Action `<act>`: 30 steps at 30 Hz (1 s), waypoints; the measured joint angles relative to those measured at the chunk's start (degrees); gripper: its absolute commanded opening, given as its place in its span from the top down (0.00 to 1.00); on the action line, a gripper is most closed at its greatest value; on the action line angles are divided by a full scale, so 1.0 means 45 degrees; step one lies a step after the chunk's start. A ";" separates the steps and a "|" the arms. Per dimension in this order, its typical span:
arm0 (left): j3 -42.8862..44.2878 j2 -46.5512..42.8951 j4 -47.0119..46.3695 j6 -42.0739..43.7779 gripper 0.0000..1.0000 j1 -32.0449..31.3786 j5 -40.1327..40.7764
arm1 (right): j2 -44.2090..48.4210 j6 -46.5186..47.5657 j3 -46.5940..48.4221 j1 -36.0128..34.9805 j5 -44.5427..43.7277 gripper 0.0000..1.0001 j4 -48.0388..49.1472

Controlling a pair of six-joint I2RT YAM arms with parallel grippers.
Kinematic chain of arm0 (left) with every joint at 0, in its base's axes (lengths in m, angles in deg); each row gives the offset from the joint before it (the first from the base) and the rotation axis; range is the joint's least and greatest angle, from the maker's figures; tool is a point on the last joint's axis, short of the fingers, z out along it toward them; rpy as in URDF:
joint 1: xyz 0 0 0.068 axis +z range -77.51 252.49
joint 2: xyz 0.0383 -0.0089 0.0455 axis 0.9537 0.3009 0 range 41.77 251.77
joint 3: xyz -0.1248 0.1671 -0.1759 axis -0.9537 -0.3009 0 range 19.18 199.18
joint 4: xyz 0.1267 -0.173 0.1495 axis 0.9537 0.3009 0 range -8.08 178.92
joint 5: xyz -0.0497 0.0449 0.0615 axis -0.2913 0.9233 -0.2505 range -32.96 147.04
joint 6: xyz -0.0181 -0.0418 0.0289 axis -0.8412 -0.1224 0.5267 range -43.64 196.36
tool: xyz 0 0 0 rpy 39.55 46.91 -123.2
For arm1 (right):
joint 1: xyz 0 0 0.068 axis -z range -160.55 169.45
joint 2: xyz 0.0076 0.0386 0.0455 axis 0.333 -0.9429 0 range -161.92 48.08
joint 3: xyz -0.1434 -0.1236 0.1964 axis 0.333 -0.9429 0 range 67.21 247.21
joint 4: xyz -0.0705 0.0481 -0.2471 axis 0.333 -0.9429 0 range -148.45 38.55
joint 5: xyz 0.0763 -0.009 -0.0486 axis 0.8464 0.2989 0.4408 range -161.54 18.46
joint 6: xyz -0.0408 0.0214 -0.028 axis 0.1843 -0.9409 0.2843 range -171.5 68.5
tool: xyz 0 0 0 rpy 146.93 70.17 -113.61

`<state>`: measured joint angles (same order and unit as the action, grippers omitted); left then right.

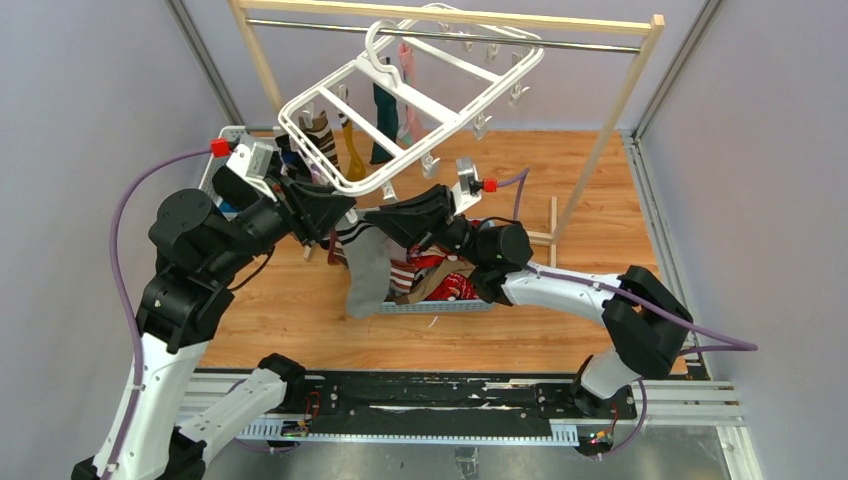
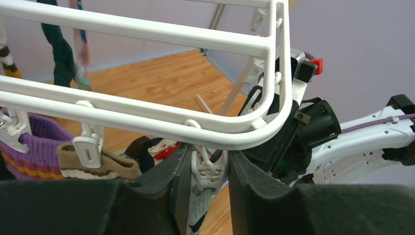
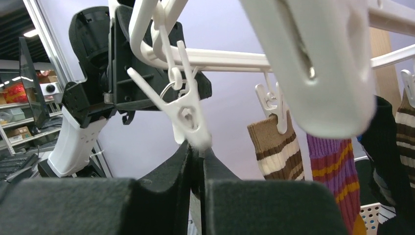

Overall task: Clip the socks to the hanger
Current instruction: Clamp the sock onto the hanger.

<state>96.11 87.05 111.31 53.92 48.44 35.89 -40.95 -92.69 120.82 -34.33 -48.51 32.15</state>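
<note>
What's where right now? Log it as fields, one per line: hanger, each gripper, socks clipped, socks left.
hanger: white frame, hung tilted from metal rail
left gripper: fingers flank corner clip; unclear whether they press it
right gripper: shut on grey sock, sock's top held up at that clip
clipped socks: brown-and-cream striped sock, purple striped sock, more farther along
unclipped socks: sock pile in light blue basket
</note>
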 measured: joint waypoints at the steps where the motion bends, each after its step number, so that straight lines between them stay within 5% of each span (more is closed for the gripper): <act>1: 0.0049 -0.0015 0.0053 0.0010 0.59 0.0000 0.0034 | 0.0000 0.0107 0.0000 -0.0092 -0.0063 0.87 -0.0087; 8: 0.0865 -0.0010 0.1146 0.0452 0.21 0.0000 0.0549 | 0.0185 0.1205 -0.0019 -0.0631 -0.0792 0.59 -0.1151; 18: 0.1690 0.0029 0.2443 0.1258 0.16 -0.0005 0.2472 | 0.1817 0.3186 -0.0860 -0.0719 -0.2234 0.42 -0.3366; 23: 0.1690 0.0228 0.2827 0.1481 0.00 0.0000 0.3011 | 0.2837 0.3993 -0.1520 -0.0719 -0.2783 0.31 -0.4537; 30: 0.2239 0.0840 0.3779 0.2215 0.00 0.0000 0.3332 | 0.5110 0.5275 -0.2108 -0.0714 -0.3774 0.23 -0.7461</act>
<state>106.19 90.83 128.31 63.89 48.44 50.89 -17.96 -68.95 111.33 -37.54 -65.49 -1.43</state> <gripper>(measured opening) 0.996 0.752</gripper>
